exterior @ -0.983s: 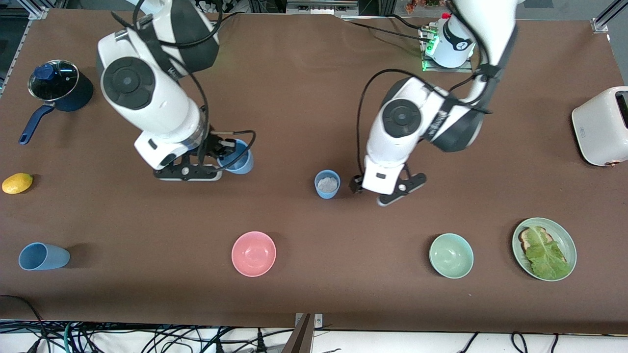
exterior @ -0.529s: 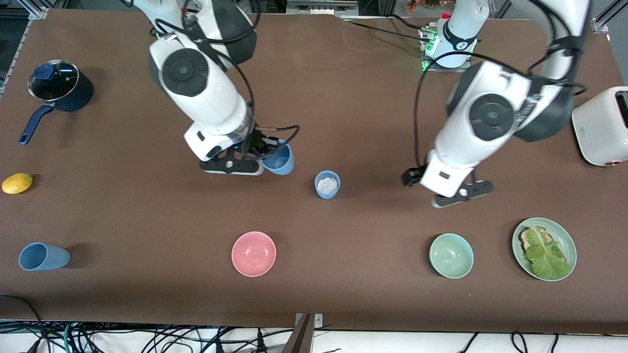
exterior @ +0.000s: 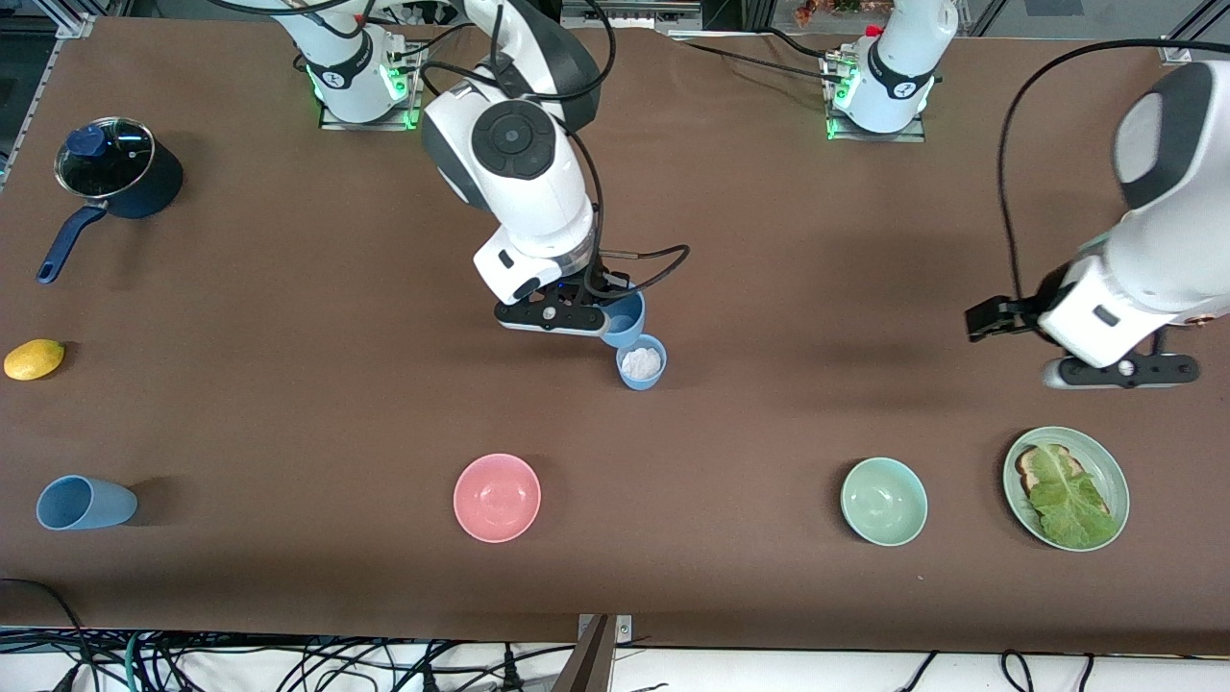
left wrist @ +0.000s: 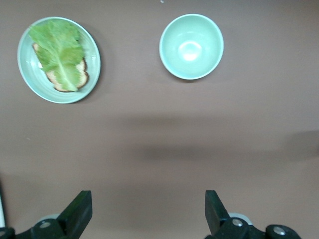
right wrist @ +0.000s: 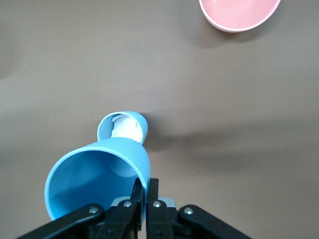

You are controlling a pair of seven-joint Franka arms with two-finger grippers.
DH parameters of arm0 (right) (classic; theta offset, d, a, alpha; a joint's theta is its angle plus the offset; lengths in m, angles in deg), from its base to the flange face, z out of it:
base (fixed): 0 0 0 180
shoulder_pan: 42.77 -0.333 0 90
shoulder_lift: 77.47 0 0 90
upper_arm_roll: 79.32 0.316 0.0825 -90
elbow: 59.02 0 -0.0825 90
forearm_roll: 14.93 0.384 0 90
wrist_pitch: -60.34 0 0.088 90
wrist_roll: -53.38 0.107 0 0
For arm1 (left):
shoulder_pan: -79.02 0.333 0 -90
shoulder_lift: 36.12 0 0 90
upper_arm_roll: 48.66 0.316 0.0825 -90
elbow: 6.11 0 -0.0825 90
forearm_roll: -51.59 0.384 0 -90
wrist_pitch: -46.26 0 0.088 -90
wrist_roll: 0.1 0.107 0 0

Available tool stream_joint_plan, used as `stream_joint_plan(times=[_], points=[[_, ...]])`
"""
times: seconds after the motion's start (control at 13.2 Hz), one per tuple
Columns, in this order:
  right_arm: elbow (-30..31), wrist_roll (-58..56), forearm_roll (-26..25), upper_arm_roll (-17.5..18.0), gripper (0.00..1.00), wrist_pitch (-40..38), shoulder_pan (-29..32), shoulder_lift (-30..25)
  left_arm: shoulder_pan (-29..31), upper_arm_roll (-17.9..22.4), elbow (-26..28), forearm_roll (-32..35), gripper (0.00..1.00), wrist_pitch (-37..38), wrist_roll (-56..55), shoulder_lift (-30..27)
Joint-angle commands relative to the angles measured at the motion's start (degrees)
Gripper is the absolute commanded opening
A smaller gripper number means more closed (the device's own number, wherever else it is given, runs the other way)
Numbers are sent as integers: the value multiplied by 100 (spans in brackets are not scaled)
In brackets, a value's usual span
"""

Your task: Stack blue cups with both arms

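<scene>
**Op:** My right tool (exterior: 607, 309) is pinched on the rim of a blue cup (exterior: 625, 320), holding it over the desk (exterior: 288, 404) just beside the standing cup (exterior: 641, 362), which has something white inside. The held cup hangs tilted, and in the right wrist view its wall partly covers the mouth of the standing one.

**Obs:** And the left side?

**Op:** The left tool (left wrist: 146, 214) waits over bare desk near the plate of toast and lettuce (exterior: 1066, 488), fingers apart and empty. A third cup (exterior: 85, 503) lies on its side toward the right arm's end, nearer the camera than the lemon (exterior: 34, 359).

**Obs:** What worries you?

**Op:** Alignment, mainly. If I lower while the held cup is tilted or off centre, I judge its base could catch the standing rim and tip the cup over, spilling the white stuff. That filling may also stop it seating fully. A thin rim pinch could let the cup swing.

**Obs:** Any writing?

**Op:** None I can read, on cups, bowls or arms.
</scene>
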Motion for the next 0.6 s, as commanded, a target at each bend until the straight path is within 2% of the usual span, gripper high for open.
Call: stream_joint_plan(times=[0.0,0.53], points=[[-415,356,-24,-353,0,146,-397,379,444,-95,98,-113,100,57,915,-124],[-415,446,-42,-442,0,551,-468,644,788,-34,125,-78,100,30,1646,-124]])
